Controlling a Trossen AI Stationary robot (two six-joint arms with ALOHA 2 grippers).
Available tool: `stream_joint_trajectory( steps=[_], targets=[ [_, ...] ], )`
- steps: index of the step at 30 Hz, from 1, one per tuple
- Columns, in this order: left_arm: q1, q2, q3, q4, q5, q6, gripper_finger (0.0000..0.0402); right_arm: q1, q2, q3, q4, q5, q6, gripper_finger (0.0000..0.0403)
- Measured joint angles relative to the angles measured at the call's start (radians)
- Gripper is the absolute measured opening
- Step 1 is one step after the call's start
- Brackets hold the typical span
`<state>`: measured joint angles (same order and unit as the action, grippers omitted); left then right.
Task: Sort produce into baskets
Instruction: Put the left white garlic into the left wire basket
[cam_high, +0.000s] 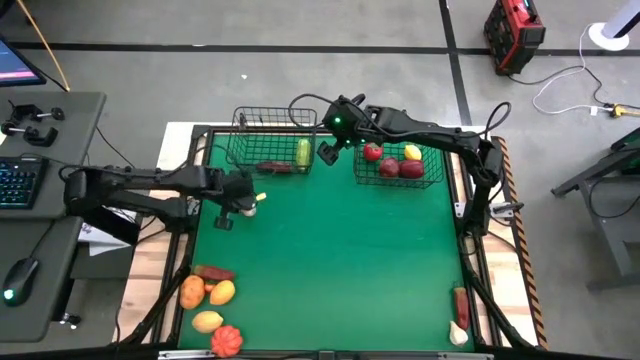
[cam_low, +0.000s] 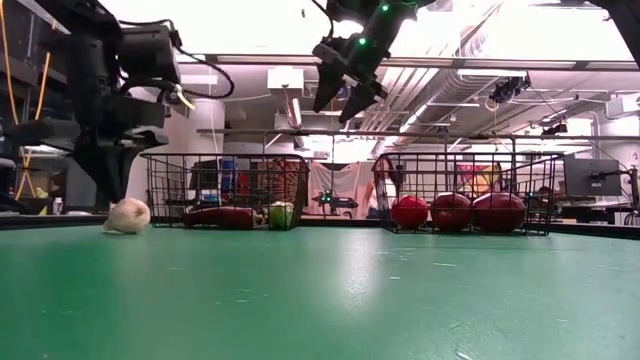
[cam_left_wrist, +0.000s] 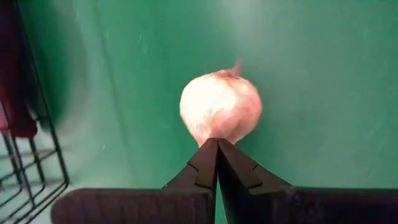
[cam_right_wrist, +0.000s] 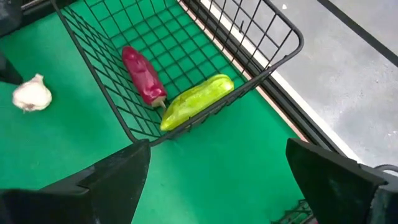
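So the left gripper is seen pinched completely shut with nothing between its fingers, hovering just above a small white garlic-like bulb that's sitting on the green table mat. The bulb isn't held; it's resting on the mat just outside the left-hand black wire-mesh basket, as confirmed in the low view.

Inside that basket, a long dark red pepper-like piece and a yellow-green elongated vegetable are already laid side by side, touching at one end. The right gripper is held wide open and empty, up in the air between the two baskets. The second matching wire basket has been loaded with red round fruits and a yellow one.

Plenty is left unsorted: an orange, yellow and red cluster near the front left corner, and a red and white pair at front right.

The step in hand looks like the white bulb's pickup. Fingers would probably need to be opened first, lowered around the bulb, closed, then carried over the basket wall.
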<state>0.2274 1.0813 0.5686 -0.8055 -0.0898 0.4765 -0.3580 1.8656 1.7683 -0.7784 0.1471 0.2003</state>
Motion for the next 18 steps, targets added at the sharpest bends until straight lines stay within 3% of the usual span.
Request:
stream_joint_trajectory(
  steps=[10, 18],
  targets=[
    [-0.190, 0.050, 0.000, 0.073, -0.033, -0.074, 0.0000, -0.003, -0.086, 0.000, -0.054, 0.008, -0.025, 0.0369],
    [-0.215, 0.122, 0.084, 0.065, -0.070, -0.129, 0.0000, -0.004, -0.171, 0.000, -0.070, 0.021, -0.024, 0.0369]
  ],
)
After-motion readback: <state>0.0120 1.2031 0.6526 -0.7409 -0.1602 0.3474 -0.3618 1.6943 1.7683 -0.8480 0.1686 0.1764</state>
